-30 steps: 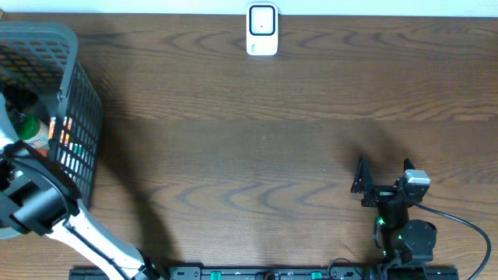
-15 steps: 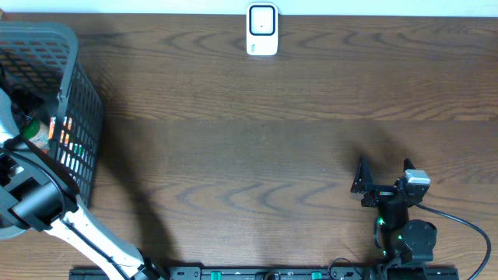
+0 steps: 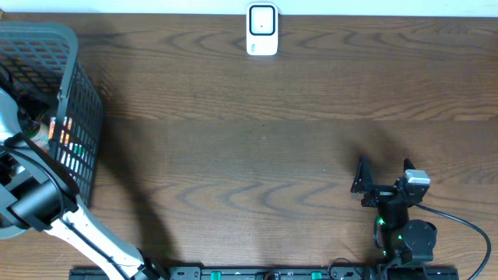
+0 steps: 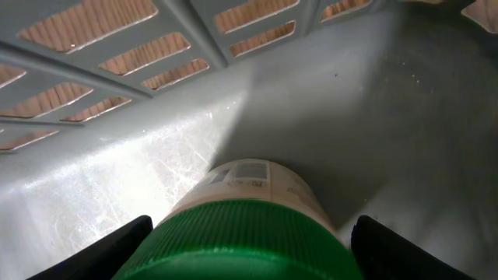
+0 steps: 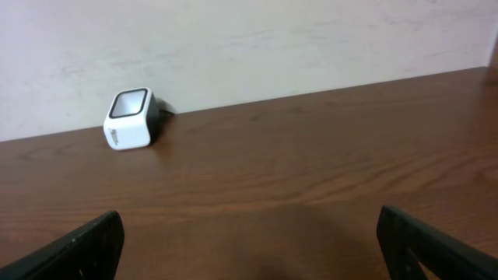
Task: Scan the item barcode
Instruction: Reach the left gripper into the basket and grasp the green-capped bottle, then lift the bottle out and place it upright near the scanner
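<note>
The item is a pale bottle with a ribbed green cap (image 4: 241,237) and a printed label (image 4: 249,175), standing on the grey basket floor (image 4: 405,117). My left gripper (image 4: 253,225) is open down inside the basket. Its fingers (image 4: 117,241) flank the green cap: the left one sits against the cap and the right one stands slightly off it. From overhead the left arm (image 3: 31,198) shows, reaching into the basket (image 3: 82,109). The white barcode scanner (image 3: 262,29) stands at the table's far edge, also visible as the scanner (image 5: 128,119). My right gripper (image 3: 384,173) is open and empty, well above the table at the near right.
The grey slatted basket wall (image 4: 156,47) rises close behind the bottle. Something orange (image 3: 64,134) shows through the basket's side. A black cable (image 3: 467,225) trails from the right arm's base. A pale wall (image 5: 249,39) backs the table.
The left arm has shifted slightly inside the basket. The right arm has not moved.
</note>
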